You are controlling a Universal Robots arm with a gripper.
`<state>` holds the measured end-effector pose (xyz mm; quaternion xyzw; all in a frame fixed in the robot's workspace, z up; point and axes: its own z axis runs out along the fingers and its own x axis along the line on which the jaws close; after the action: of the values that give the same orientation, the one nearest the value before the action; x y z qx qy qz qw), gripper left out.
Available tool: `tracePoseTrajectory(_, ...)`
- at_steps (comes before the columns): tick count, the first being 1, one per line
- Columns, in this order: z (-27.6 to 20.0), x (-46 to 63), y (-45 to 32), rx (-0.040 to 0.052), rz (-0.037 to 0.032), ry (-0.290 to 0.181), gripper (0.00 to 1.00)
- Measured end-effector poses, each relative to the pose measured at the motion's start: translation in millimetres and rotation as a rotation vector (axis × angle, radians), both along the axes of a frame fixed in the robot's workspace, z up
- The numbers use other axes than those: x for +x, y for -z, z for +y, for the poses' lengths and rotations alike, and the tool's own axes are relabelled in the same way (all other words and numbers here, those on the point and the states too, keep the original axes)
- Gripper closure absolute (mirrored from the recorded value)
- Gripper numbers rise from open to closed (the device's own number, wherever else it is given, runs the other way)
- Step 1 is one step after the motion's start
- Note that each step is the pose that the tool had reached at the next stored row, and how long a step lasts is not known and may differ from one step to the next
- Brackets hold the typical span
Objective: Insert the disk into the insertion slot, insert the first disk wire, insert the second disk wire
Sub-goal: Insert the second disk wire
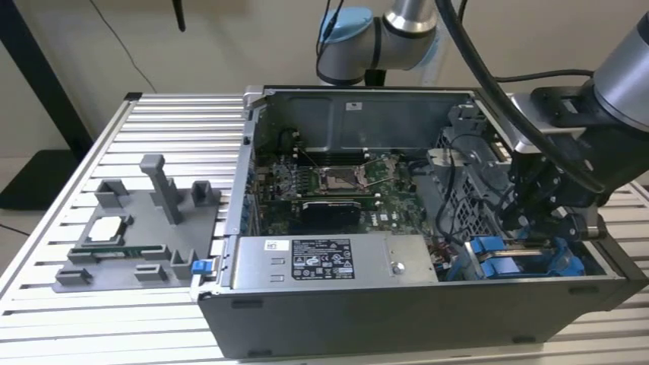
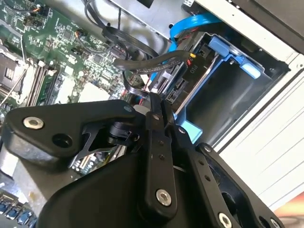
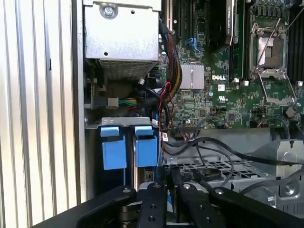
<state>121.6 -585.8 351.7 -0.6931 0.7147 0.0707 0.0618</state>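
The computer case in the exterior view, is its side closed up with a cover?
No, the computer case lies open, and you can look straight in at the green motherboard.

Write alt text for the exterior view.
A black robot hand reaches into the exterior view's right end of an open grey metal computer case, just above bright blue plastic drive carriers. A green motherboard lies inside.

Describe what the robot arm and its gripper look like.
The arm is silver-grey tubing with a pale blue cap on a joint and thick black cables running along it. The gripper is matte black, built from flat linkage bars joined by silver screws and pivot pins, seen in both wrist views.
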Motion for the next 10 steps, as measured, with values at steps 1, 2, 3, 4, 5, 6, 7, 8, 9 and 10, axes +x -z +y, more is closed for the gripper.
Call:
tracePoseTrajectory(1,0.0,0.6,0.1,-0.0002,-0.0003,0.0,1.0)
tracePoseTrajectory(2,0.0,1.6,0.2,-0.0009,-0.0004,0.0,1.0)
tracePoseTrajectory(3,0.0,2.8,0.2,-0.004,-0.0004,0.001,1.0)
tracePoseTrajectory(4,-0.1,3.8,0.3,-0.0076,-0.0004,0.001,1.0)
tracePoseTrajectory(5,-0.3,4.9,0.3,-0.0104,-0.0004,0.001,1.0)
tracePoseTrajectory(6,-0.7,6.1,0.3,-0.0123,-0.0004,0.001,1.0)
tracePoseTrajectory(7,-0.8,6.8,0.2,-0.0126,-0.0003,0.001,1.0)
tracePoseTrajectory(8,-0.8,7.1,0.3,-0.0126,-0.0004,0.001,1.0)
tracePoseTrajectory(9,-0.8,7.1,0.3,-0.0125,-0.0004,0.001,1.0)
tracePoseTrajectory(10,-0.9,7.1,0.3,-0.0125,-0.0004,0.001,1.0)
